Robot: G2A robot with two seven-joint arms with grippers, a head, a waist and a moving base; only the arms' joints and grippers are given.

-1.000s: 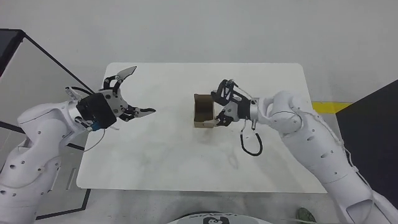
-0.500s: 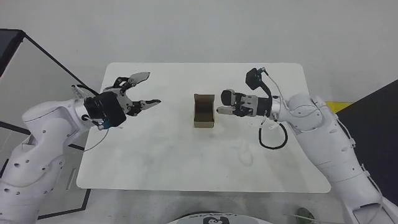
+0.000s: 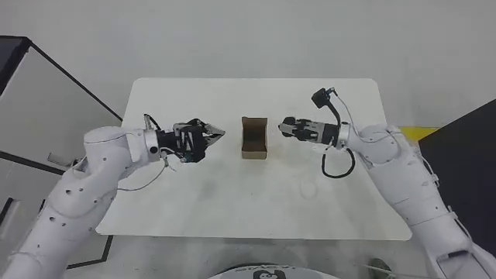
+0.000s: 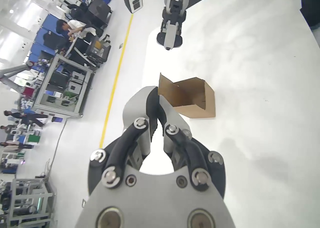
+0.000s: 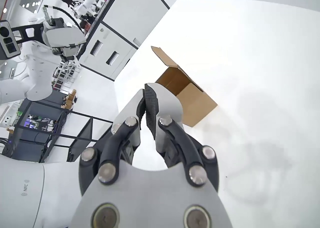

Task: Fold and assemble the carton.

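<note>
One carton [image 3: 253, 146] — near right pincer [image 3: 284, 127], apart.

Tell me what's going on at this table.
A two-armed robot is working on a small brown carton, which sits open at the top in the middle of the white table. The left claw and the right claw point at it from opposite sides, both shut and holding nothing. Neither touches the carton. One flap stands up, and the top is not yet closed.

carton [image 3: 253, 138]: matt brown cardboard. bench [image 3: 325, 201]: smooth white, faintly scuffed. left claw [image 4: 157, 104], right claw [image 5: 147, 94]: matt grey metal, ribbed black pads [image 5: 150, 106].
</note>
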